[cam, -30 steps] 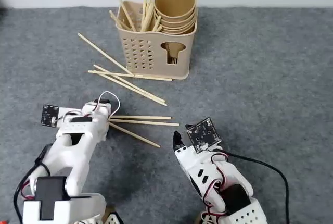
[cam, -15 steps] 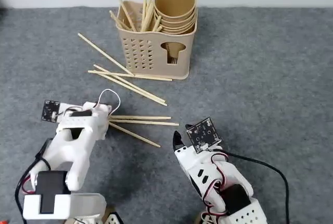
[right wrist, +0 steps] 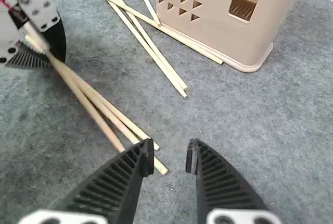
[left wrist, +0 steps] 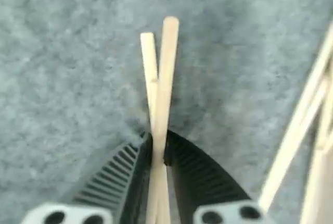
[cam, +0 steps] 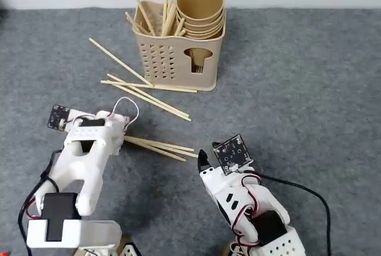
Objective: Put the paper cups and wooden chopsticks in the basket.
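Left arm has kept its fingertips about in place, and the chopsticks it grips, fanned out a second ago, are now pulled into one tight bundle (cam: 161,146) angled down toward the other arm.

Left gripper (left wrist: 157,143): jaws clamped on the bundle near one end, sticks crossing slightly just past the fingertips. Can't tell whether the far ends touch the grey mat (cam: 297,89); they end just beside the right gripper (right wrist: 167,156).

Right gripper: jaws slightly apart, nothing between them, low over the mat, pointing at the basket.

Basket stands upright at the far side of the mat. Stack of paper cups (cam: 201,6) sits in its right compartment, and a handful of chopsticks (cam: 161,15) stands tilted in the left one.

Loose chopsticks (cam: 149,92): several lie flat on the mat in front of and left of the basket, some crossing, one touching the basket's base. They are between the basket and the left arm, apart from the held bundle.
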Tool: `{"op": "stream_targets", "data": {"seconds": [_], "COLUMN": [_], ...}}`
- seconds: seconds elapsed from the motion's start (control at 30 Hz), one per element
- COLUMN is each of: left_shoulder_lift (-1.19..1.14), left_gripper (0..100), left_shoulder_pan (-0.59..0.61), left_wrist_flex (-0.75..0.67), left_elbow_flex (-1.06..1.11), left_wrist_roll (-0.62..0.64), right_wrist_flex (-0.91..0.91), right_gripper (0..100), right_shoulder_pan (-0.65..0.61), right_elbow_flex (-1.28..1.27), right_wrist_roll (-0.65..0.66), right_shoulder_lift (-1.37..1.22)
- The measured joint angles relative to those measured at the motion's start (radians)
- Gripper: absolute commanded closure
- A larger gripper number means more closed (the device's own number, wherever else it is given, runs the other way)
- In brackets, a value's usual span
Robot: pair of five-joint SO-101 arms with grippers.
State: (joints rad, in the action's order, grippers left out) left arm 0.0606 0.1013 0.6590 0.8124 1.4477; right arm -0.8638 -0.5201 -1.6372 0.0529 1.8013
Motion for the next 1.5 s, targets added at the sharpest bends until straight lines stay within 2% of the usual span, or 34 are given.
{"op": "stream_targets", "data": {"seconds": [0.17, 0.43, 0.63, 0.8, 0.97, 1.1, 1.3, 1.5], "left_shoulder_lift": [0.126, 0.304, 0.396, 0.414, 0.414, 0.387, 0.308, 0.229], "left_gripper": [99, 99, 98, 98, 98, 98, 98, 98], "left_shoulder_pan": [-0.005, -0.003, -0.003, -0.002, -0.002, -0.008, -0.072, -0.133], "left_wrist_flex": [0.008, 0.008, 0.002, -0.193, -0.482, -0.634, -0.690, -0.695], "left_elbow_flex": [-0.123, -0.325, -0.440, -0.509, -0.514, -0.517, -0.517, -0.537], "left_wrist_roll": [-0.117, -0.417, -0.539, -0.611, -0.624, -0.628, -0.799, -0.918], "right_wrist_flex": [0.000, 0.000, 0.000, 0.000, 0.000, 0.000, 0.055, 0.068], "right_gripper": [88.4, 88.4, 88.4, 88.4, 88.4, 88.4, 88.4, 88.4], "right_shoulder_pan": [0.000, 0.000, 0.000, 0.000, 0.000, 0.000, 0.000, 0.000], "right_elbow_flex": [0.000, 0.000, 0.000, 0.000, 0.000, 0.000, 0.000, 0.000], "right_wrist_roll": [0.000, 0.000, 0.000, 0.000, 0.000, 0.000, 0.000, 0.000], "right_shoulder_lift": [0.000, 0.000, 0.000, 0.000, 0.000, 0.000, 0.000, 0.000]}}
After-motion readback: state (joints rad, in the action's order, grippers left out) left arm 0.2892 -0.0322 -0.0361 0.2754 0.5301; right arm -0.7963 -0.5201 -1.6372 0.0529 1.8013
